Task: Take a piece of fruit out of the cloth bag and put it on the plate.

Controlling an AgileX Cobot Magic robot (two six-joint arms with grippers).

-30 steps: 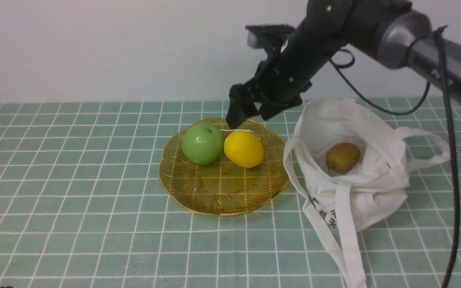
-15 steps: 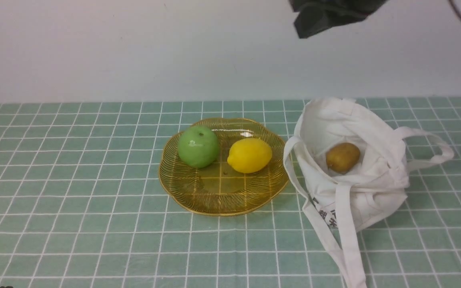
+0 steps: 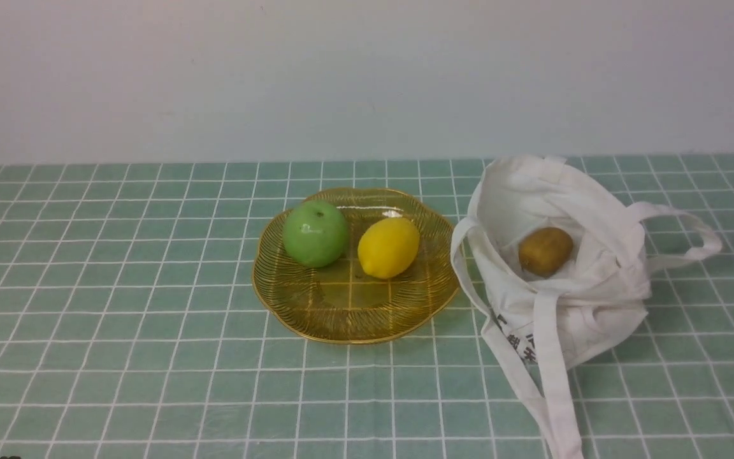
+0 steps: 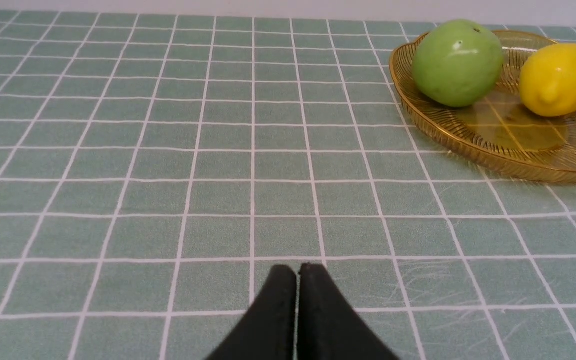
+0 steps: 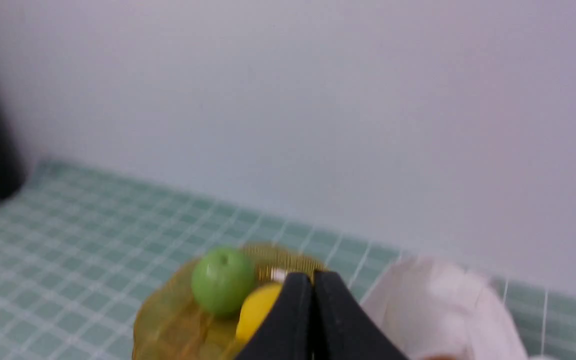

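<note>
Lemon point(image 5: 257, 310) on plate point(image 3: 348, 336), partly hidden behind right gripper point(image 5: 313, 282), pinched together; left gripper point(image 4: 297, 274) also together.

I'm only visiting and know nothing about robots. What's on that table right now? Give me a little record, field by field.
lemon: lying on the plate, beside the green apple
green apple: on the plate, on the lemon's left in the front view
plate: amber, on the checked tablecloth, left of the cloth bag
cloth bag: white, open, slumped
brown fruit: inside the bag
left gripper: shut, empty, near the tablecloth
right gripper: shut, empty, raised above the table
</note>
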